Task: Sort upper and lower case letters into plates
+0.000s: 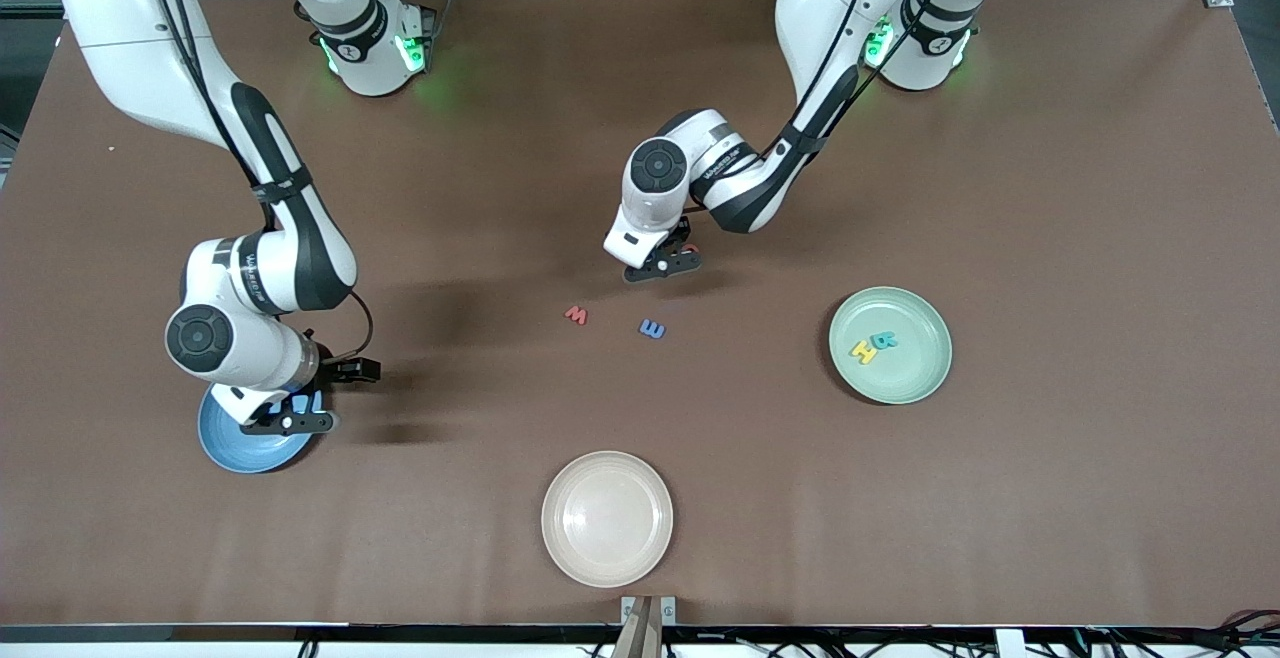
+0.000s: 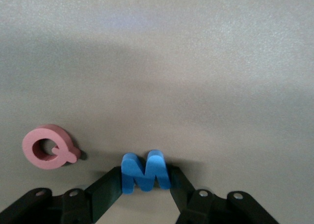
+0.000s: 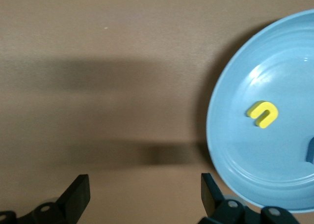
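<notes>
Nearest the front camera, a cream plate is lying on the brown table with nothing in it. A little farther back, toward the right arm's end, the blue plate is being overhung by the right gripper, whose fingers are being held wide apart with nothing between them. In the right wrist view a yellow letter is seen lying in the blue plate, and a dark blue scrap is showing at that view's edge; what it is cannot be told. Toward the left arm's end, the green plate is holding a yellow letter H and a teal letter, lying just beside each other. Near the table's middle, a red letter and a blue letter are lying apart on the bare surface. Farther still, the left gripper is being held low at the table, its fingers closing on a blue M. A pink Q is lying on the table beside it, not touching it.
</notes>
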`<state>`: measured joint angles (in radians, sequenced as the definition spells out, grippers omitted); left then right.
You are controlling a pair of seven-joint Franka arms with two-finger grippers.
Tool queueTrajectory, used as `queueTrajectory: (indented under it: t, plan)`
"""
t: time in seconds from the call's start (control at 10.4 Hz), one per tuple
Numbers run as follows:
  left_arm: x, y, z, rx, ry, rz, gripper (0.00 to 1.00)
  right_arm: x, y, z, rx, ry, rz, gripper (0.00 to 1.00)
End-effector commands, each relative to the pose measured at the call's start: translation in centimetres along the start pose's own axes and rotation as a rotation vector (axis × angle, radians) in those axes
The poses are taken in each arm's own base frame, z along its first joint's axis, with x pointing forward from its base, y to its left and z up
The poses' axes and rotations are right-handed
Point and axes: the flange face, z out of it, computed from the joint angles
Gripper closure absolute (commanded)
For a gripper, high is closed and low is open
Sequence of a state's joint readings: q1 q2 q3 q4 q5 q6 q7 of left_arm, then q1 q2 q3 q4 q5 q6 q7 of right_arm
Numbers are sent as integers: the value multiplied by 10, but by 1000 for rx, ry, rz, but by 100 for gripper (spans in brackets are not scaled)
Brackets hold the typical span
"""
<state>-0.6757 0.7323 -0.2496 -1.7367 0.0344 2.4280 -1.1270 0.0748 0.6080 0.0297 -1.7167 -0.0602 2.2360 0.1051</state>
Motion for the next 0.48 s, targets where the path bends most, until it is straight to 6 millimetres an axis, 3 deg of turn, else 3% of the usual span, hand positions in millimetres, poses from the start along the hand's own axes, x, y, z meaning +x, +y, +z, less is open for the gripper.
queueTrajectory:
  t: [0.0,0.38]
  plan:
    - [1,-3,5,-7,-12,-51,97,-1,-17,-12,9,5,20,0]
    - [3,1,-5,14,-20,-55,98,0,-30,-15,28,11,16,0]
